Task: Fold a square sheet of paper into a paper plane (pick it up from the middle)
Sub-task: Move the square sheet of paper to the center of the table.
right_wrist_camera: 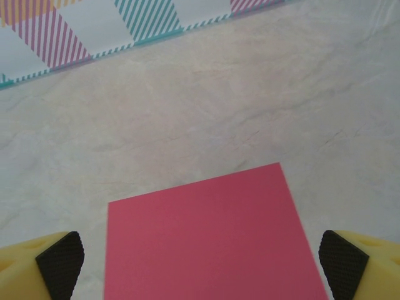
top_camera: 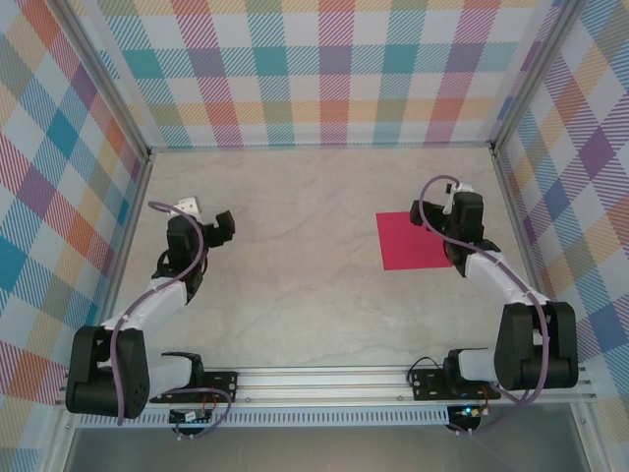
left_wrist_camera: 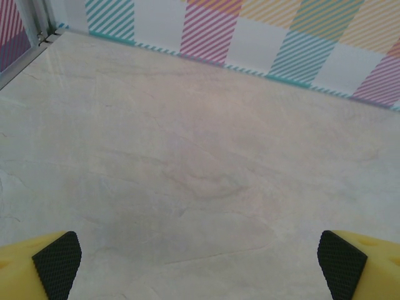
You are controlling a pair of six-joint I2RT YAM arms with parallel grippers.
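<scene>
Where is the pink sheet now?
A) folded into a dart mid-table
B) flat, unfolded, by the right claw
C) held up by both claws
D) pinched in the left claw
B: the sheet lies flat and uncreased on the table, at the open right claw.

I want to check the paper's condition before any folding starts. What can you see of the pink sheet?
The square sheet of paper is a plain magenta-pink square, thin and matte, with no crease or fold visible. It lies flat on the pale marbled table, on the right side, its edges slightly askew to the table's. Nothing but the table appears to touch it. The right gripper hangs over it with jaws open, a pad to either side, and the arm hides part of its right edge from above.
</scene>
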